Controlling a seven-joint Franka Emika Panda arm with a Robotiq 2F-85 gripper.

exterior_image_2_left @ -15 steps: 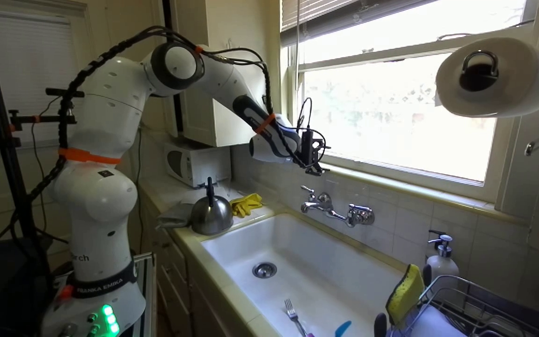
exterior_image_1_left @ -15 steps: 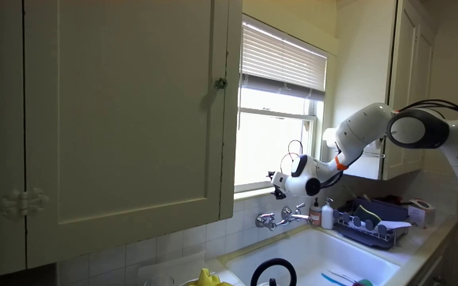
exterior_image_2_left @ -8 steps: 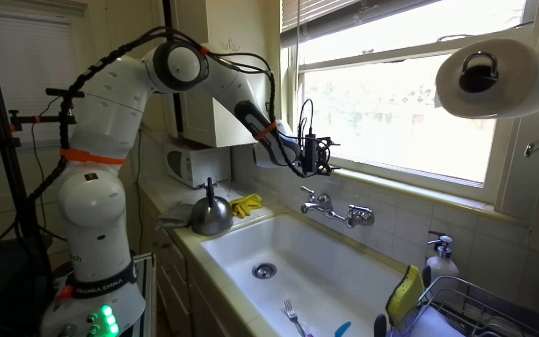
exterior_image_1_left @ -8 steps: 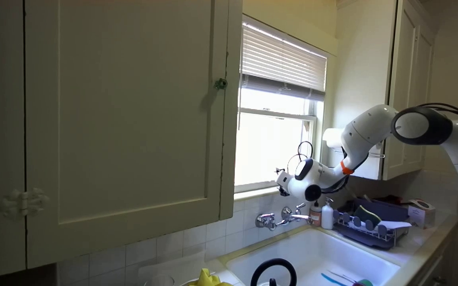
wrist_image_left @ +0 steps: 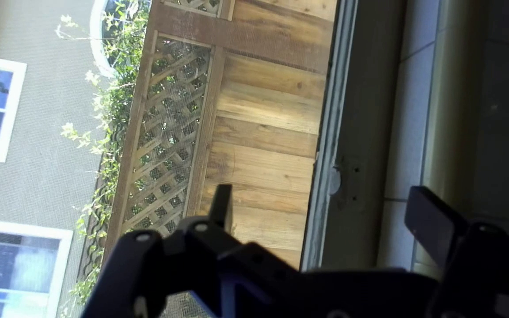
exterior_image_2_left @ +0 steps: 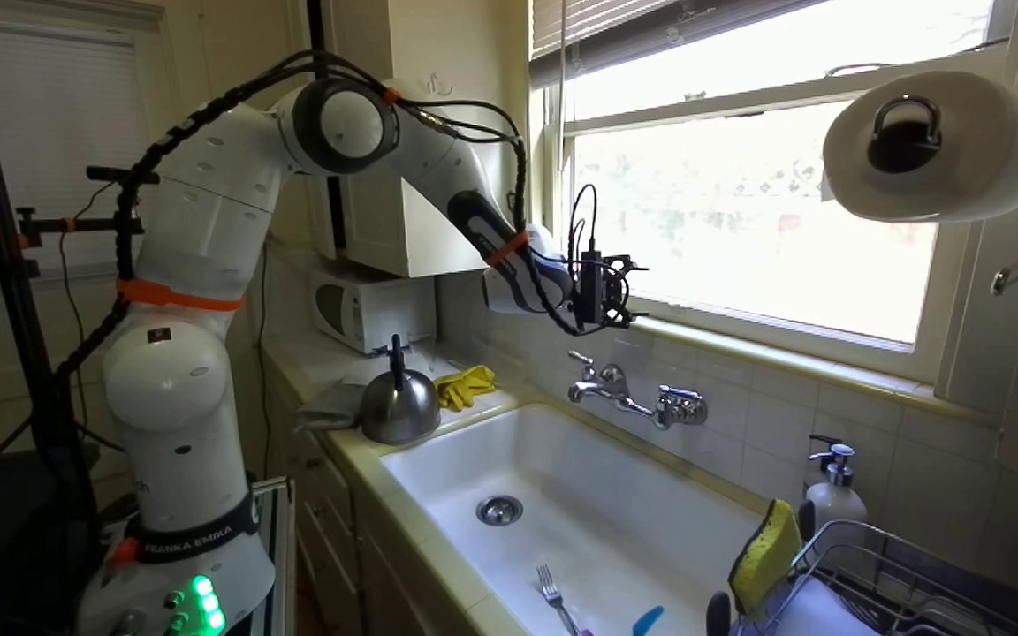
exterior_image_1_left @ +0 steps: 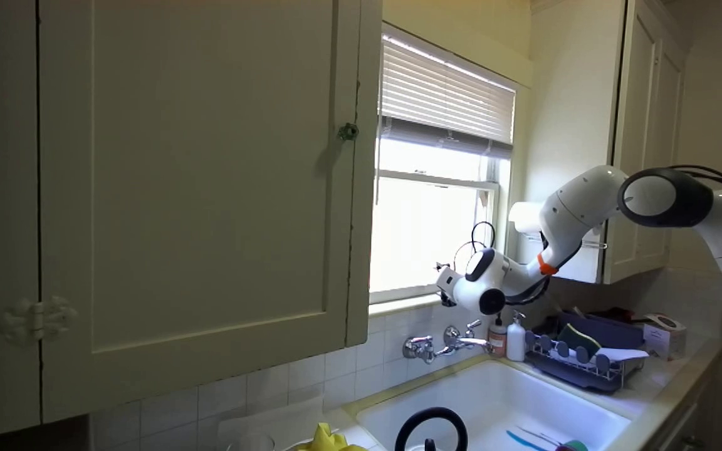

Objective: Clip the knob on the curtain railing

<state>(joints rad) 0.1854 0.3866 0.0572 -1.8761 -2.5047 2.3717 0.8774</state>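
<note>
Wrist view shows the fingers (wrist_image_left: 431,223) apart; both exterior views show the arm (exterior_image_2_left: 350,124) arched toward the window (exterior_image_2_left: 739,221).

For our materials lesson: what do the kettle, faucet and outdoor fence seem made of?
Kettle: metal, probably steel, with a satin, grey sheen. Faucet: polished metal, likely chrome-plated, given its bright, mirror-like highlights. Fence: wood, with visible plank grain; whether bare or stained is unclear.

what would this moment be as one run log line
gripper: open, nothing held | facing: window | blind: higher than gripper, apart | sink: fork inside | clipping: not underway
</note>
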